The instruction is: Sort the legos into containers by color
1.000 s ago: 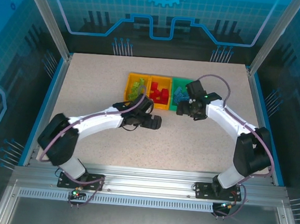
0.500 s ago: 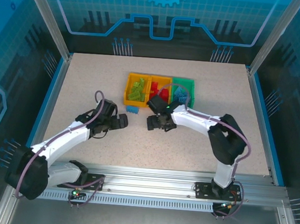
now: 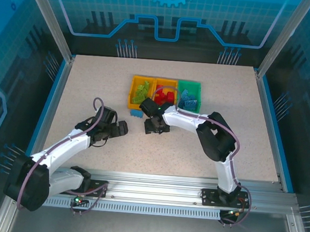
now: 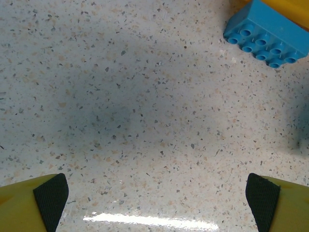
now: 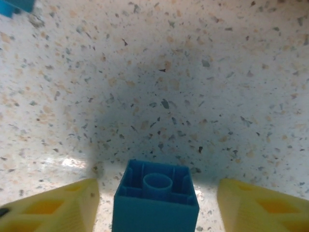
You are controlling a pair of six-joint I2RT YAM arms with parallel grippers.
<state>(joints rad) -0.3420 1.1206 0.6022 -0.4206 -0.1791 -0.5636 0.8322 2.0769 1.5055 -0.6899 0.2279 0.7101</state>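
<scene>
Three containers stand in a row: an orange-yellow bin (image 3: 141, 92) with green legos, an orange-yellow bin (image 3: 165, 93) with red legos, and a green bin (image 3: 189, 95) with blue legos. One blue lego (image 3: 136, 114) (image 4: 268, 36) lies on the table in front of the left bin. My right gripper (image 3: 153, 127) (image 5: 157, 205) is low over the table just right of it. It stands open around a second blue lego (image 5: 155, 198), hollow side showing, with a gap at each finger. My left gripper (image 3: 124, 128) (image 4: 157, 203) is open over bare table.
The speckled table (image 3: 196, 158) has blue raised edges at left and right. A corner of the orange-yellow bin (image 4: 289, 6) shows just behind the loose blue lego. Both arms reach toward the middle, their grippers close together in front of the bins.
The right arm swung from the green bin down to the table in front of the bins, and its jaws narrowed around a blue lego. The left arm drew back to the left.
</scene>
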